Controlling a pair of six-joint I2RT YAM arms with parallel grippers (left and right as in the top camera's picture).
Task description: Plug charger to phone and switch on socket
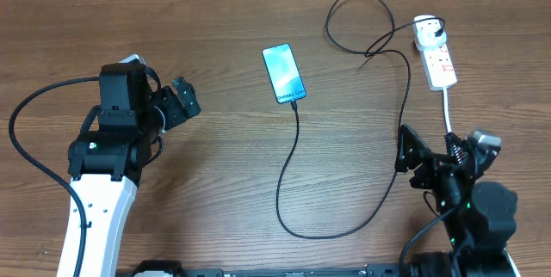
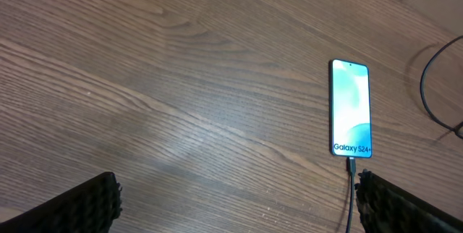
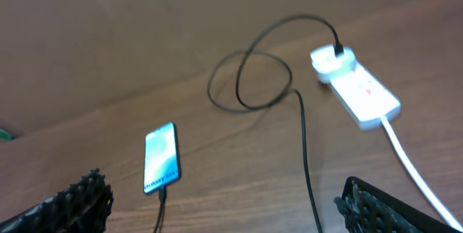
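Brown wood-grain table (image 1: 215,36) under everything. Noting the phone (image 1: 284,72) lying flat in the upper middle, screen up and lit. Seeing the charger (image 1: 297,131) sitting with its connector tip in the phone's lower edge, trailing toward the near edge, curving right, climbing back up the right side, looping loosely at the far end and finishing with its plug seated in the far end of the socket (image 1: 437,58). Finding the socket lying at far right with red switch marks showing; not managing to read the switch position. Tracing the thick white lead (image 1: 448,109) from the socket's near end down just beside the right gripper (image 1: 428,152). Logging the cable's rising stretch lying between that gripper and the phone. Seeing the left gripper (image 1: 188,98) hanging left of the phone, well apart, pointing toward it, jaws spread wide and gripping nothing. Seeing the right arm sitting low at the near right corner, gripper aiming up the table toward the socket, jaws likewise wide apart and holding nothing.
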